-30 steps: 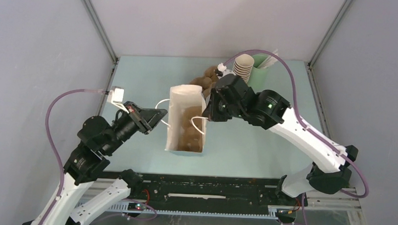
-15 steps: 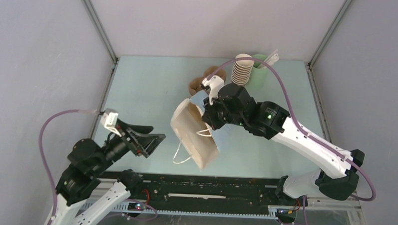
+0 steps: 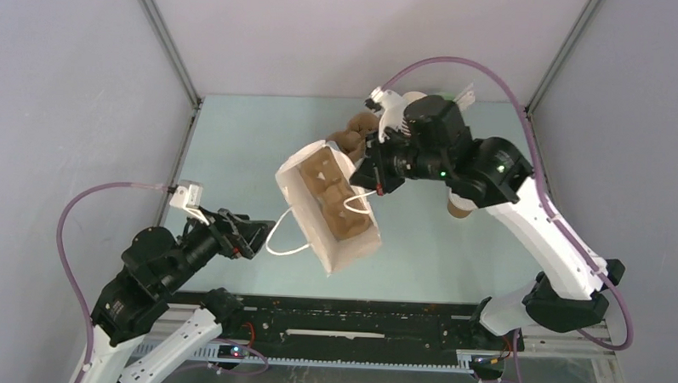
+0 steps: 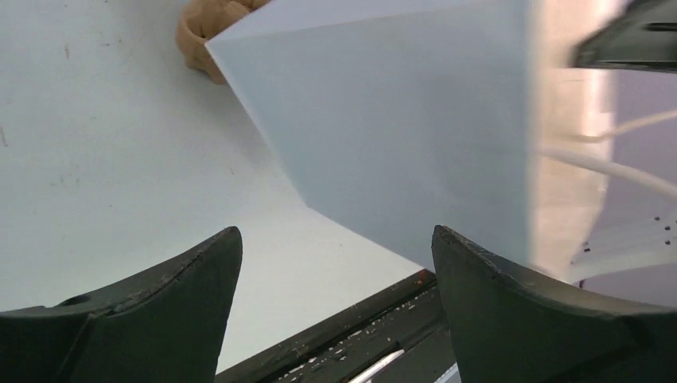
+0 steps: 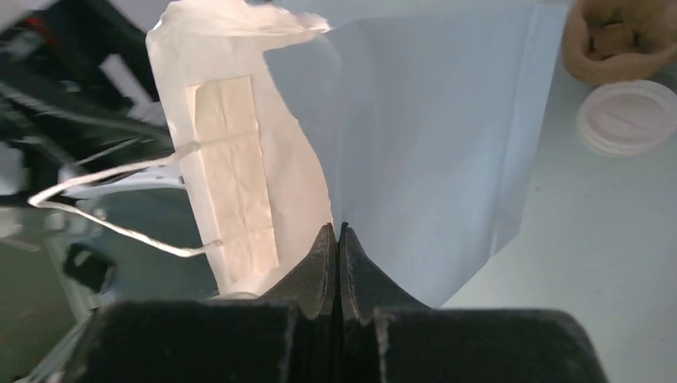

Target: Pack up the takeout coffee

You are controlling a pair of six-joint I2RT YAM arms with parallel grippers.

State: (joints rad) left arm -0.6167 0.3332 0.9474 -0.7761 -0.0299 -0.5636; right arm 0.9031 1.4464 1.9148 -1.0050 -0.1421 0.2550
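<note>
The right gripper (image 5: 339, 230) pinches 1 thin edge of the tilted paper bag (image 3: 326, 210), which could rip or slip. The left gripper (image 4: 335, 235) gapes wide. The coffee cup (image 3: 460, 209) sits outside, to the right of the right gripper.

Paper bag (image 3: 348, 247): pale blue outside, cream patch (image 5: 235, 171), wht cord handle (image 3: 284, 241). Tray in bag (image 3: 331, 191): brown. Round lid (image 5: 627, 117): wht. Desk (image 3: 252, 137): pale blue-green. Cables (image 3: 79, 225): purple. R arm (image 3: 530, 224): blk & wht; jaws blk.
</note>
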